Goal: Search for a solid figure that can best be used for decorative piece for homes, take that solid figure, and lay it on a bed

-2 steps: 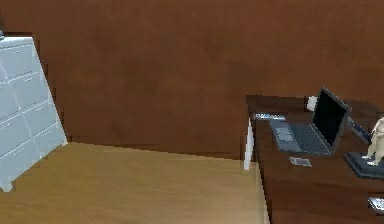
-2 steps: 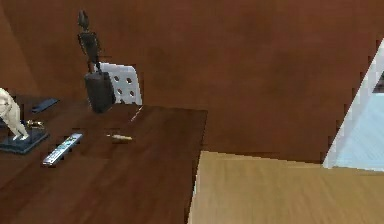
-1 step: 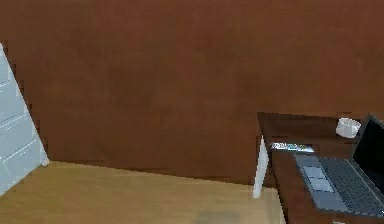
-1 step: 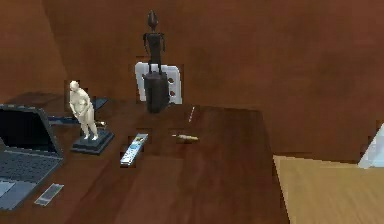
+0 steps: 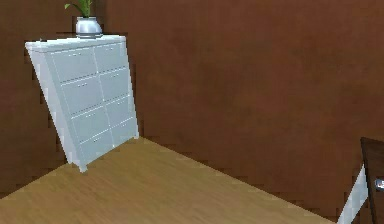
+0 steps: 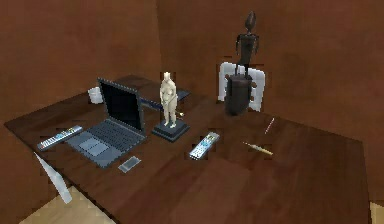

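Pale stone-coloured statuette (image 6: 170,98) stands on the dark wooden worktop (image 6: 300,170), just beside the open dark laptop (image 6: 118,105); a tall dark figure sculpture (image 6: 245,60) stands farther back. A reach might knock the laptop or topple the statuette. The fingers' state I cannot tell.

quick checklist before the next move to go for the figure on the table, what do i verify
1. Solid figure found: ok. A pale statuette stands on the dark table.
2. Figure upright: ok. It stands straight on its square base.
3. Free space around it: not ok. The laptop sits close on its left and a remote lies just in front of it, to the right.
4. Only one candidate: not ok. A dark statue stands farther back, so settle which to take; the pale one looks nearer.
5. Figure within reach from this spot: cannot tell.
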